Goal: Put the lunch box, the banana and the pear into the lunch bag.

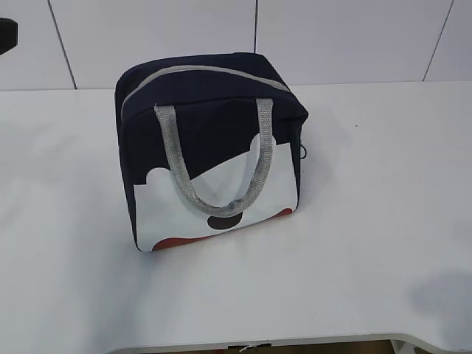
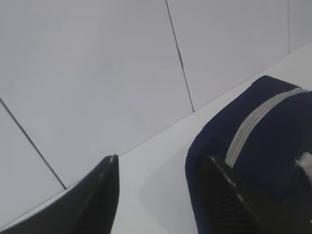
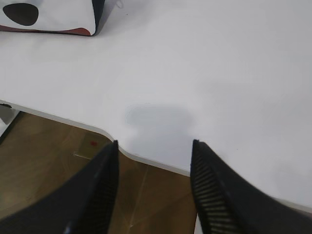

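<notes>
With both sets of fingers partly open and holding nothing, no item is in hand. Left gripper [image 2: 158, 195] hangs near the zipper end of the lunch bag [image 1: 210, 147], at 3 o'clock in its wrist view; right gripper [image 3: 153, 185] hovers over the table edge [image 3: 146, 163], the bag at 11 o'clock and well apart. The grey zipper [image 1: 199, 72] looks shut. Lunch box, banana and pear are not visible. Judged step: opening the bag; next move requires gripping the zipper pull, visible at the bag's right side.
</notes>
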